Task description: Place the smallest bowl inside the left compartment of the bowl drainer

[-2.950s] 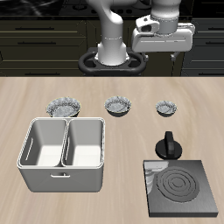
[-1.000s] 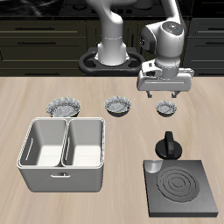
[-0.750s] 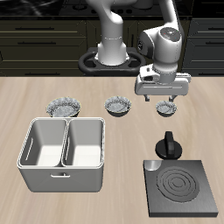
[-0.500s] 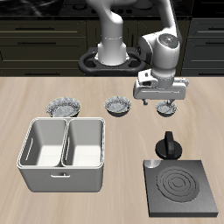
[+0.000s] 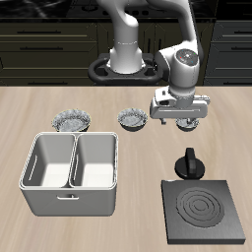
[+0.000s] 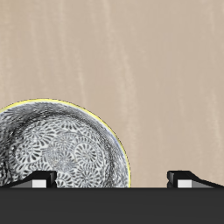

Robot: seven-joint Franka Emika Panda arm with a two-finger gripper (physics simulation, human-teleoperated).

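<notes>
I am hovering my spread-open claw (image 5: pixel 182 122) over the smallest bowl (image 6: pixel 58 146), blocking it from the exterior camera, at two o'clock from the bowl drainer (image 5: pixel 71 173).

Pale wood-grain table (image 5: pixel 39 98) spreads beneath and all around the claw (image 5: pixel 178 120); behind the claw stand dark cabinets (image 5: pixel 39 44) with thin light handle bars; lighting is even.

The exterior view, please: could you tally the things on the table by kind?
Patterned bowls: 3 (widest bowl, mid-sized bowl, smallest bowl under the gripper)
Bowl drainer: 1
Stove plate: 1
Stove knob: 1
Total: 6
</notes>
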